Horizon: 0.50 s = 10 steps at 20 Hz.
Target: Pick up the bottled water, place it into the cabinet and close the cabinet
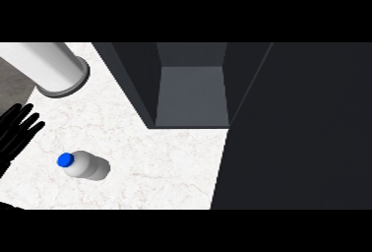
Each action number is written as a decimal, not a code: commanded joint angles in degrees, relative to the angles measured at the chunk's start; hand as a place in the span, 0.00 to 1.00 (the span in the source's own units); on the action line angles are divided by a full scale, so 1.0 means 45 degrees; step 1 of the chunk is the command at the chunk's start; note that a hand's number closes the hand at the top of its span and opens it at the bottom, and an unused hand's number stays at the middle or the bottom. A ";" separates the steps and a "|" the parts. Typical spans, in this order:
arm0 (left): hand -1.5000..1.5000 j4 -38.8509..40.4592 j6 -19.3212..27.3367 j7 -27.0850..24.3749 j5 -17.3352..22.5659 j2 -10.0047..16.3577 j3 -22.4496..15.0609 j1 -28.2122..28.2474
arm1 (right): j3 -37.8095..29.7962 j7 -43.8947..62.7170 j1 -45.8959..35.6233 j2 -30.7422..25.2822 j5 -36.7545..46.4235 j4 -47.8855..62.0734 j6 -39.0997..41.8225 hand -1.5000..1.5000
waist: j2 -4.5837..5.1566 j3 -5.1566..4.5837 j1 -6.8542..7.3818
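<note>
The bottled water (pixel 85 165), a short white bottle with a blue cap, stands on the pale marble counter (pixel 160 162) at lower left. My left hand (pixel 16 129) shows at the left edge, black, fingers straight and spread, pointing up, apart from the bottle and above-left of it. The dark cabinet (pixel 193 98) stands open at centre, its grey inner floor bare. Its door (pixel 298 128) is swung out and fills the right side of the view. My right hand does not show.
A large white cylinder (pixel 52 66) with a grey rim stands at upper left on the counter. A grey floor strip shows beyond the counter's left edge.
</note>
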 commanded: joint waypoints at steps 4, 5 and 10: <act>0.00 0.2755 -0.0524 -0.1377 -0.1775 -0.0293 -0.0385 -0.0540 | 0.1599 0.0691 0.0296 -0.0220 0.2383 -0.1318 -0.0687 0.00 | -0.0018 -0.0008 -0.0104; 0.00 0.3521 -0.0224 -0.1916 -0.2605 -0.0612 -0.0633 -0.0908 | 0.0599 0.0820 0.0167 -0.0632 0.1372 -0.1464 -0.0380 0.00 | 0.0013 -0.0006 -0.0139; 0.00 0.5416 -0.1224 -0.3995 -0.3414 -0.0499 -0.0395 -0.0310 | 0.1332 0.0760 0.0342 -0.0702 0.1899 -0.1599 -0.0952 0.00 | -0.0013 -0.0015 -0.0157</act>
